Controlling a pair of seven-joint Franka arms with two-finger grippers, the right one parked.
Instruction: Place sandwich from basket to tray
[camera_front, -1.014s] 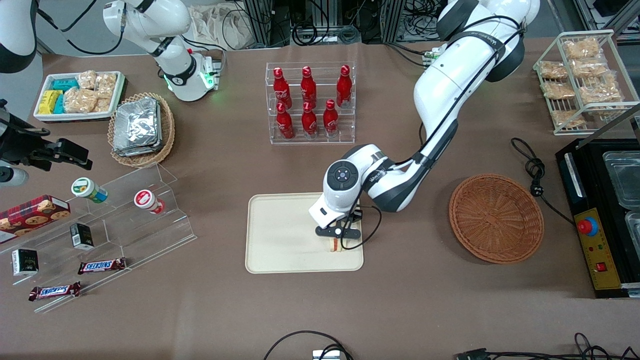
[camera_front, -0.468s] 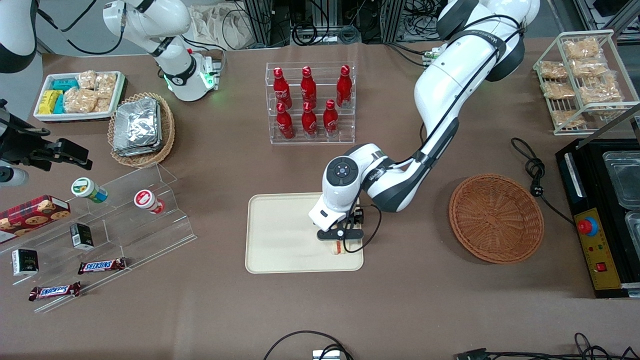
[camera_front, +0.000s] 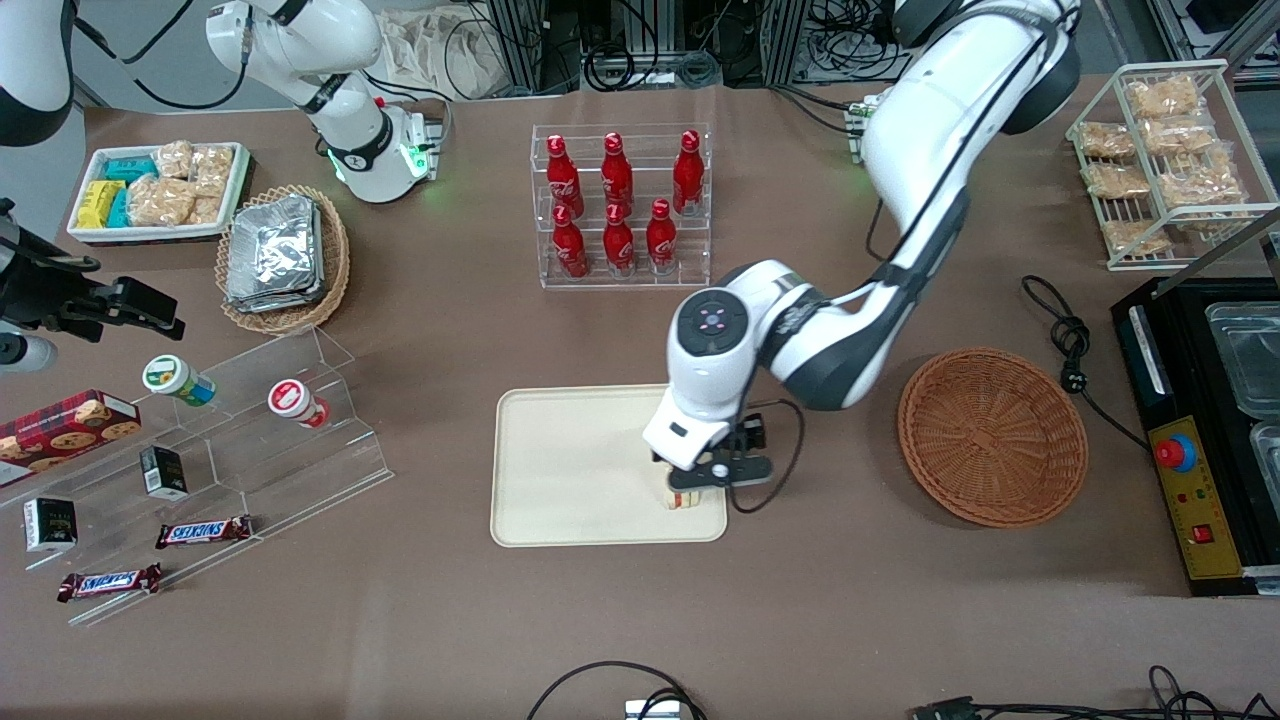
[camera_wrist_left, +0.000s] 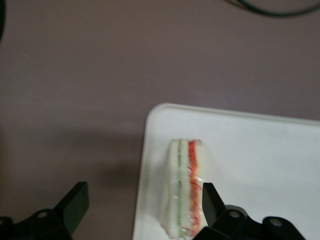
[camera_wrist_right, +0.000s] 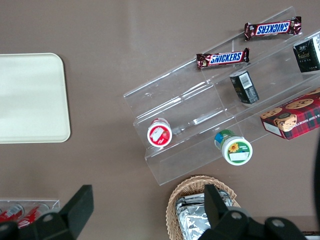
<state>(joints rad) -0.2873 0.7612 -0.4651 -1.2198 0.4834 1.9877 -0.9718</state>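
The sandwich (camera_front: 678, 497), a pale wedge with green and red-orange stripes on its edge, rests on the cream tray (camera_front: 570, 470) near the tray's corner closest to the basket. In the left wrist view the sandwich (camera_wrist_left: 184, 197) lies by the tray's rim (camera_wrist_left: 150, 130). My gripper (camera_front: 708, 474) hovers just above it, open. Its black fingers (camera_wrist_left: 75, 200) stand wide apart, and the sandwich lies between them, close beside one and touched by neither. The round reddish-brown basket (camera_front: 992, 435) sits beside the tray toward the working arm's end, with nothing in it.
A clear rack of red bottles (camera_front: 620, 205) stands farther from the camera than the tray. An acrylic stepped shelf (camera_front: 250, 430) with snacks, a tan foil-packet basket (camera_front: 283, 255) and a white bin (camera_front: 160, 190) lie toward the parked arm's end. A black machine (camera_front: 1200, 430) and cable (camera_front: 1065, 340) flank the basket.
My arm's wrist has risen and shifted toward the basket. The sandwich stays where it was on the tray.
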